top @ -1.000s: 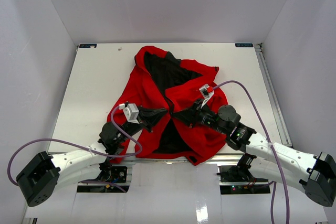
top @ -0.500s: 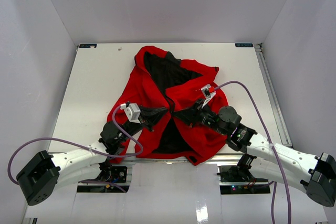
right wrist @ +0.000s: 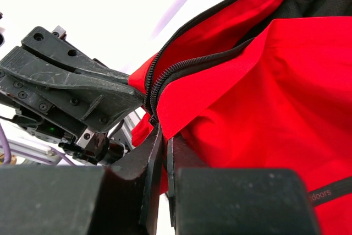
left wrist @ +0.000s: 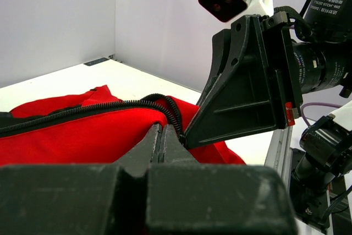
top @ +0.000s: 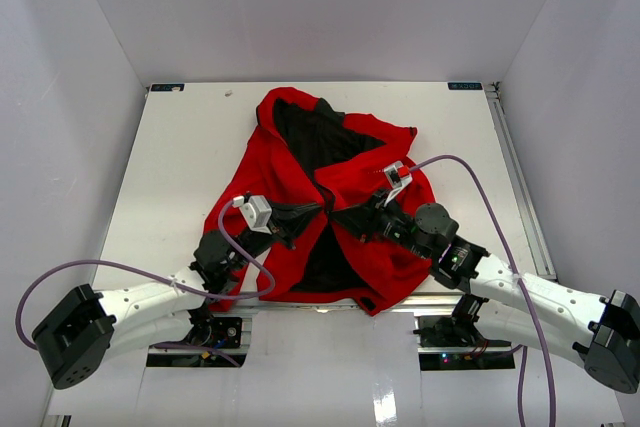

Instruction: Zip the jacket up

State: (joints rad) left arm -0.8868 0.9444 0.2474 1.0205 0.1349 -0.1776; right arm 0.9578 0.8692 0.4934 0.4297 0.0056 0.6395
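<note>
The red jacket (top: 283, 165) lies open in the middle of the table, with its black lining (top: 322, 135) showing. My left gripper (top: 311, 212) and right gripper (top: 341, 220) meet nose to nose at the lower front opening. In the left wrist view my left gripper (left wrist: 161, 134) is shut on the jacket's edge by the dark zipper teeth (left wrist: 104, 108), with the right gripper's finger (left wrist: 247, 97) just beyond. In the right wrist view my right gripper (right wrist: 163, 137) is shut on the other red flap (right wrist: 258, 92) below its zipper teeth (right wrist: 181, 67). The left gripper's finger (right wrist: 71, 83) is close beside it.
The white table (top: 180, 147) is walled at the left, back and right. A rail (top: 515, 172) runs along its right edge. A purple cable (top: 470, 175) loops from the right wrist, another (top: 225, 237) from the left wrist. The arm bases stand at the near edge.
The left gripper has stayed essentially still. The jacket has barely moved.
</note>
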